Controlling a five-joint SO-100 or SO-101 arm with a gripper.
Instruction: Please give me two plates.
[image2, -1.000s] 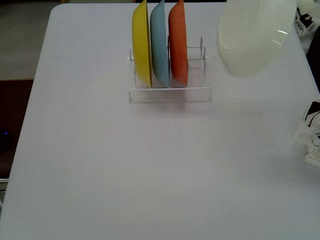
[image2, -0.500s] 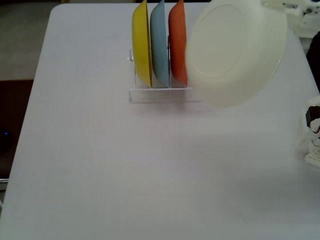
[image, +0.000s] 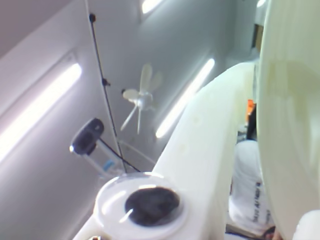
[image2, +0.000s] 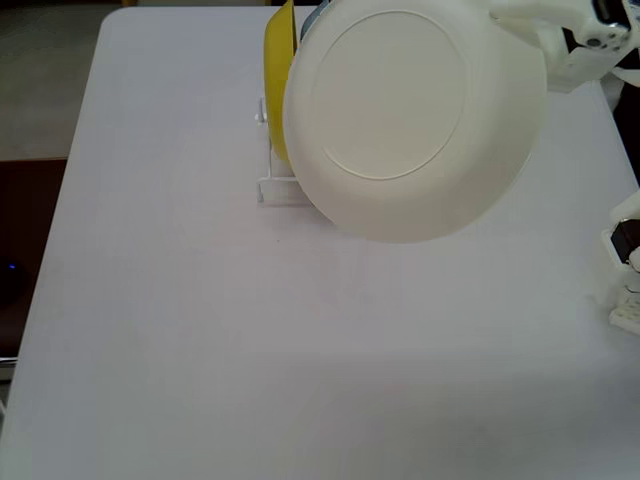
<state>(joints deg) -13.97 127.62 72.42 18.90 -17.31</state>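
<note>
In the fixed view the white arm reaches in from the upper right corner, its wrist tilted toward the left, and the gripper (image2: 520, 35) is raised well above the surface. It is clamped on the rim of the cream-white plate (image2: 400, 110). In the wrist view one white finger (image: 200, 150) runs diagonally upward beside that plate.
</note>
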